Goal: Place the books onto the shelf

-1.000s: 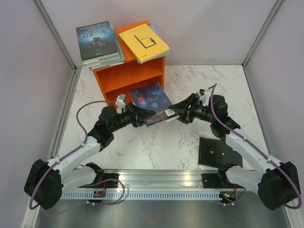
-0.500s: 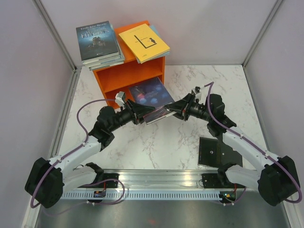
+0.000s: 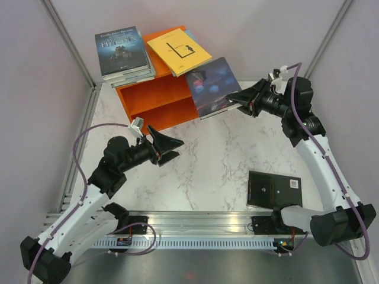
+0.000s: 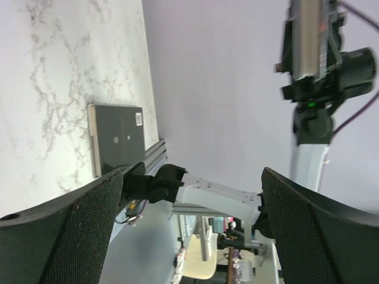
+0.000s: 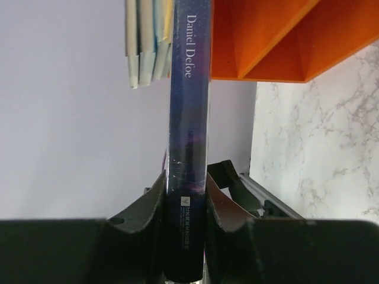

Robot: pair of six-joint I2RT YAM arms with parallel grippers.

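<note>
The orange shelf (image 3: 155, 99) stands at the back left with its open front facing the arms. A dark stack of books (image 3: 122, 52) and a yellow book (image 3: 179, 51) lie on its top. My right gripper (image 3: 238, 98) is shut on a dark blue-purple book (image 3: 210, 84), held in the air just right of the shelf. In the right wrist view the book's spine (image 5: 188, 118) stands upright between the fingers, before the shelf (image 5: 266, 35). My left gripper (image 3: 172, 144) is open and empty, in front of the shelf and apart from the book. A black book (image 3: 273, 189) lies flat at the near right.
The black book (image 4: 118, 139) also shows in the left wrist view, beside the metal rail (image 3: 195, 228) at the table's near edge. Grey walls close in the back and both sides. Edges of the books (image 5: 145, 41) on the shelf top overhang beside the held book.
My left gripper has opened, let go of the dark blue-purple book and pulled back to the left. The right gripper has closed on the book and carried it up and back, beside the shelf.
</note>
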